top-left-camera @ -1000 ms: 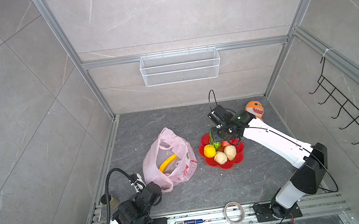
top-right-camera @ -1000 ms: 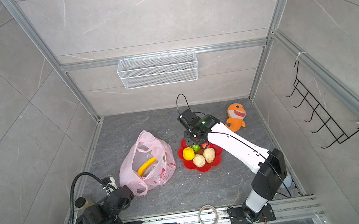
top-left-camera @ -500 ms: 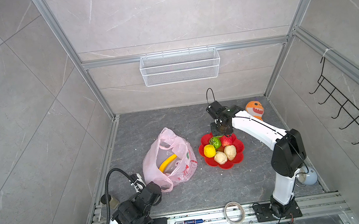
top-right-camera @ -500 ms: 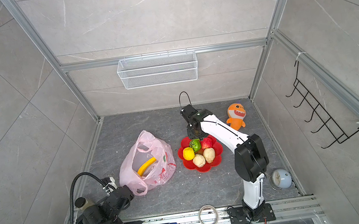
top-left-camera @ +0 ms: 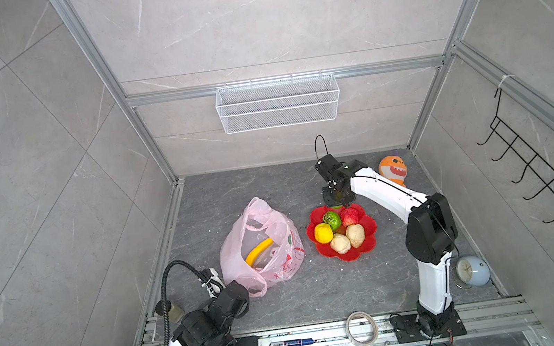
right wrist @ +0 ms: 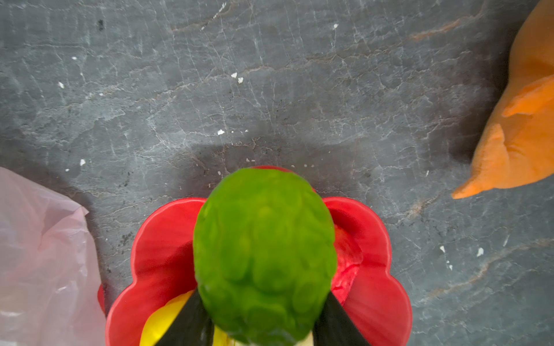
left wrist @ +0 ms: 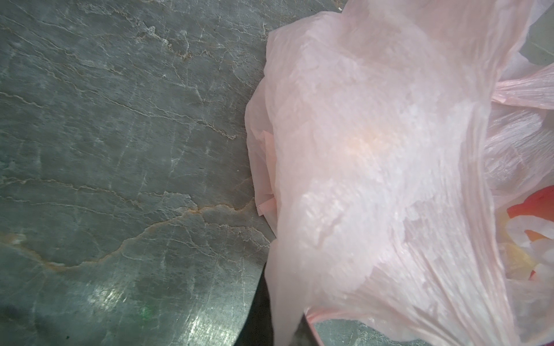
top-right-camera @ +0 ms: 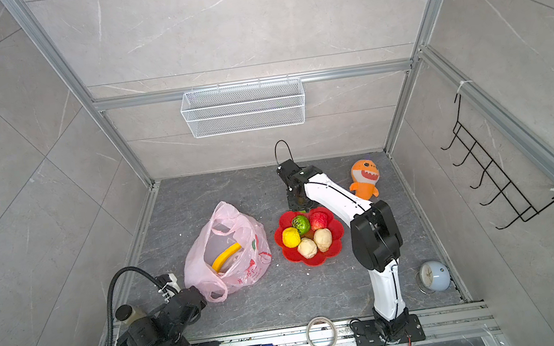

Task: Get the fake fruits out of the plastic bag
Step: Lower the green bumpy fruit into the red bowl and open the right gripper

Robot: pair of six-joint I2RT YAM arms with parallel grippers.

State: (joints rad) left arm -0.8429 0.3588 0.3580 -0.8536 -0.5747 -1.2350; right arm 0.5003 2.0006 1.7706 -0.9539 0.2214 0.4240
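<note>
Over one red dish [top-left-camera: 323,252] holding five fruits [top-left-camera: 323,232], the right hand [top-left-camera: 336,199] clamps one green fruit [right wrist: 263,254]; one banana [top-left-camera: 259,250] lies inside the pink bag [top-left-camera: 235,255], its handle pinched in the closed left hand [top-left-camera: 244,292].

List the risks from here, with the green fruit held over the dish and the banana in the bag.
1. The right gripper holds the green fruit over the far rim of the red dish, which already holds five fruits; released there, it may roll off.
2. The left gripper pinches only the thin film of the bag; it may slip, and the bag could sag over the banana.
</note>
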